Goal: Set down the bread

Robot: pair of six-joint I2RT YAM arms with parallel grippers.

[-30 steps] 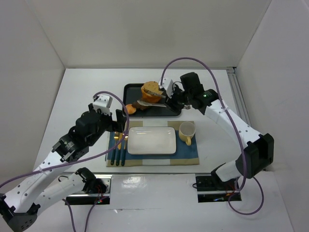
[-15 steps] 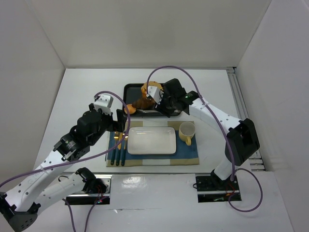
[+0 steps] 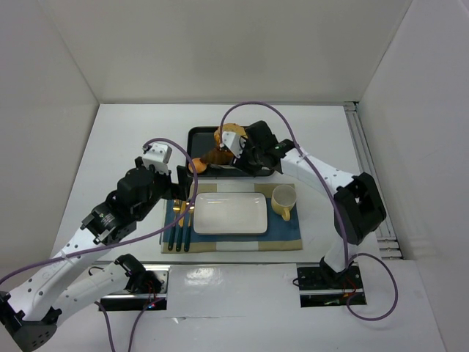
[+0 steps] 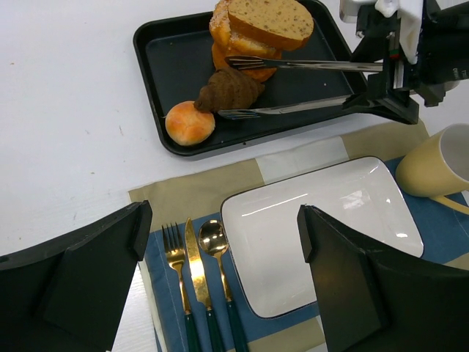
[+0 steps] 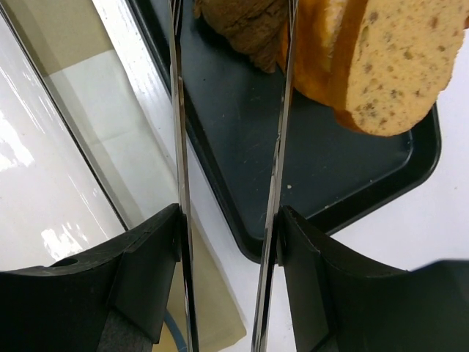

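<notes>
The right pincer [image 5: 231, 214] clasps metal tongs [image 4: 308, 66], whose blades stand spread on either side of the dark croissant [image 4: 229, 88], one on its far side by the stacked slices [image 4: 267, 20] and one on its near side. All the bread lies in the black tray [image 4: 165, 66] toward the middle of the bench's far edge, with the round bun [image 4: 189, 122] at the tray's near-left corner. The left pincer [image 4: 223, 220] hangs spread and empty above the mat [image 4: 176, 194], left of the white plate [image 4: 330, 235].
</notes>
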